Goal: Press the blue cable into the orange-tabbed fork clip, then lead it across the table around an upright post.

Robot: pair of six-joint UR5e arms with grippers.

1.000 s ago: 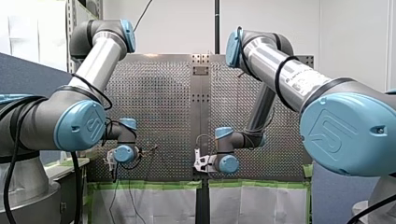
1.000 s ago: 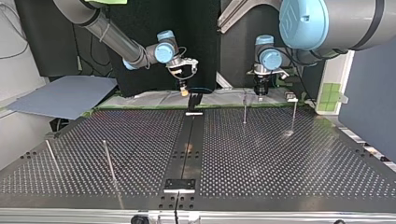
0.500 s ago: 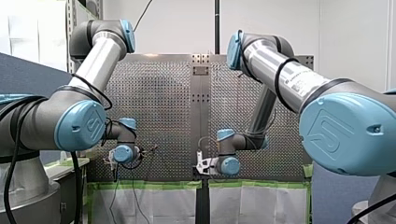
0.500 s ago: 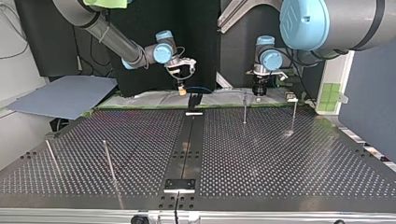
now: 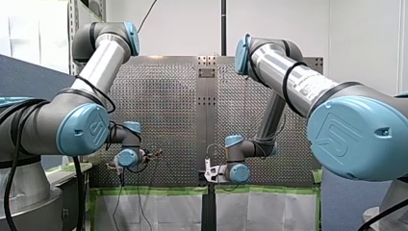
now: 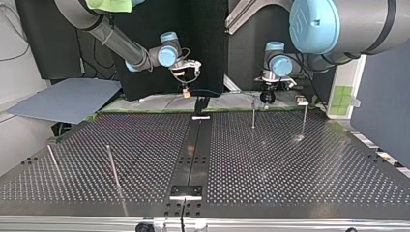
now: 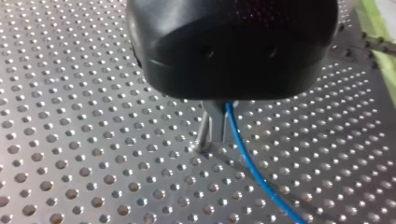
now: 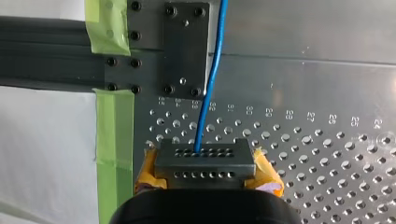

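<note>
The robot's right gripper (image 8: 205, 161) hung just over the far edge of the perforated table (image 6: 290, 164). Its two grey fingers looked pressed together on the blue cable (image 8: 208, 88), which ran straight into them. The left gripper (image 7: 211, 135) was close over the table. Its thin metal fingers were together too, and the same cable came out right beside them and trailed off across the holes. So both grippers held the cable up off the table, and it was not in any clip yet. In the top view a small dark piece (image 6: 200, 103) stood on the middle strip just beside the right gripper. It may have been the fork clip, but no orange tab could be seen on it from there. To do this step well, the robot would need to hold the bit of cable between the two grippers straight and a little tight. It would need to line that bit up right over the gap in the clip and then push it straight down. A loose or crooked cable would likely slip past the gap. The nearest upright post (image 6: 253, 113) stood near the left gripper, ready for the next part.
</note>
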